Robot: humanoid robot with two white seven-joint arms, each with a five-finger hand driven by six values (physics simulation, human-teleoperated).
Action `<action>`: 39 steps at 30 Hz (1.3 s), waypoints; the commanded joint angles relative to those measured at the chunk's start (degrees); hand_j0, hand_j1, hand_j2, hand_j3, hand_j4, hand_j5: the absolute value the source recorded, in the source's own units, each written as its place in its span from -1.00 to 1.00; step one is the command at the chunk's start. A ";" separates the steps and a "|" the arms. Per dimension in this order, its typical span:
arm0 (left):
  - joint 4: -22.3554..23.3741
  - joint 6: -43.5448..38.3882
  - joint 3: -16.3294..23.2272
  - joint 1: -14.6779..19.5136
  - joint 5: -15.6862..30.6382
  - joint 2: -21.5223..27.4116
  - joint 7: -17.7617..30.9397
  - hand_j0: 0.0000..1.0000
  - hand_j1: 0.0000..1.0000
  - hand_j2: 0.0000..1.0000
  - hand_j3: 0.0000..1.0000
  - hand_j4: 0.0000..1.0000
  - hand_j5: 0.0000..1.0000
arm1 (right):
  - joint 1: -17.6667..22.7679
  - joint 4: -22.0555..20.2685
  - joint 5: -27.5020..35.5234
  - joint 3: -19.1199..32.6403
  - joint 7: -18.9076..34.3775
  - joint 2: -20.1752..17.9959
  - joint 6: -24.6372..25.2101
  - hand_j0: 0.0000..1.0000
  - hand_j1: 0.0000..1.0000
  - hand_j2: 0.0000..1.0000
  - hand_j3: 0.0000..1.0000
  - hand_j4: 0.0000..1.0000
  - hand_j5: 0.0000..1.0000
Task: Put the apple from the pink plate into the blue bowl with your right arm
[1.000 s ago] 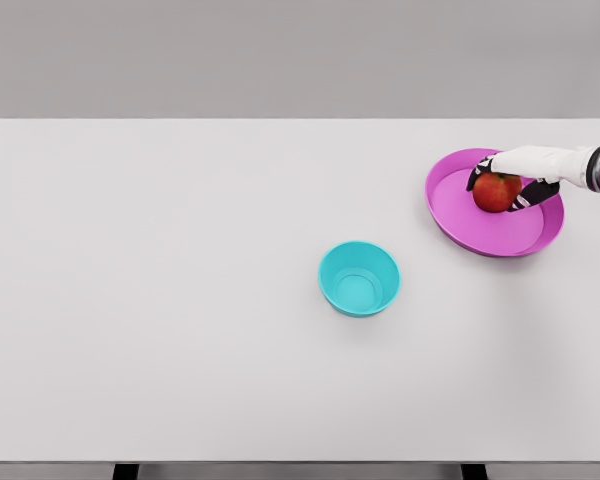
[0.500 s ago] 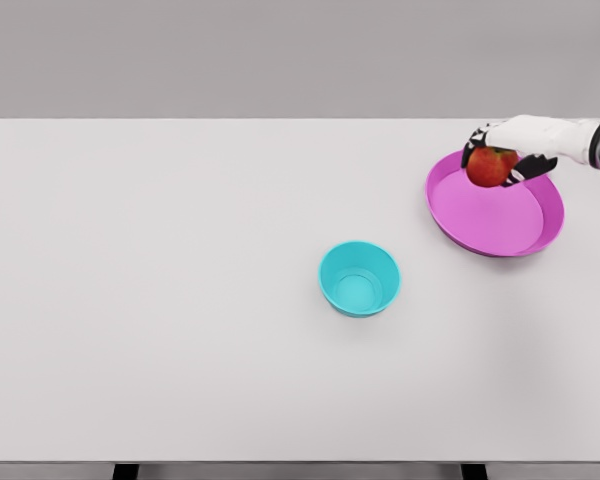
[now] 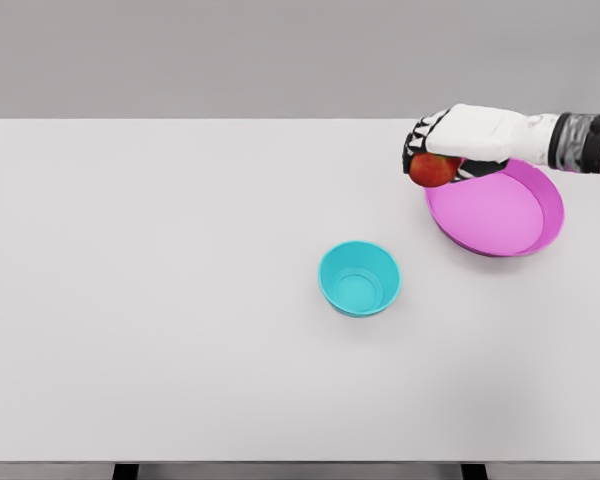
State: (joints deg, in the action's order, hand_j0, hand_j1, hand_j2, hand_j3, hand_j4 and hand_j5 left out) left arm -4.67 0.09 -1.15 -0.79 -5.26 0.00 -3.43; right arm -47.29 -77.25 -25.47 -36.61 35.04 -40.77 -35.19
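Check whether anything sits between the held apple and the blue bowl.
Nothing visible stands in the way. The right hand holds the apple near the left rim of the pink plate. The blue bowl sits lower left of it, open and holding nothing, with only bare table between them.

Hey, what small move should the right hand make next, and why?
Probably carry the apple left and toward the camera to above the bowl. The right hand already holds it clear of the plate, and the bowl sits empty there.
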 commanded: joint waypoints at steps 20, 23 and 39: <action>0.01 0.00 0.00 0.00 -0.01 0.00 0.00 1.00 1.00 1.00 1.00 1.00 1.00 | 7.65 -22.33 0.33 -0.30 -0.04 -2.91 0.19 0.02 0.02 0.02 0.02 0.02 0.02; 0.01 0.00 0.00 0.00 -0.01 0.00 0.00 1.00 1.00 1.00 1.00 1.00 1.00 | 8.35 -23.12 0.33 -0.57 -0.04 -2.91 0.19 0.02 0.02 0.02 0.02 0.02 0.02; 0.01 0.00 0.00 -0.09 -0.01 0.00 0.00 1.00 1.00 1.00 1.00 1.00 1.00 | 9.58 -21.89 -0.28 -4.17 -0.04 -1.94 0.19 0.05 0.05 0.05 0.05 0.05 0.05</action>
State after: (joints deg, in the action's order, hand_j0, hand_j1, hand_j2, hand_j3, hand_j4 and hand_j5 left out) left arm -4.66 0.09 -1.14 -0.79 -5.27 0.00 -3.43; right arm -37.71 -99.54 -25.93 -40.37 35.03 -42.84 -35.17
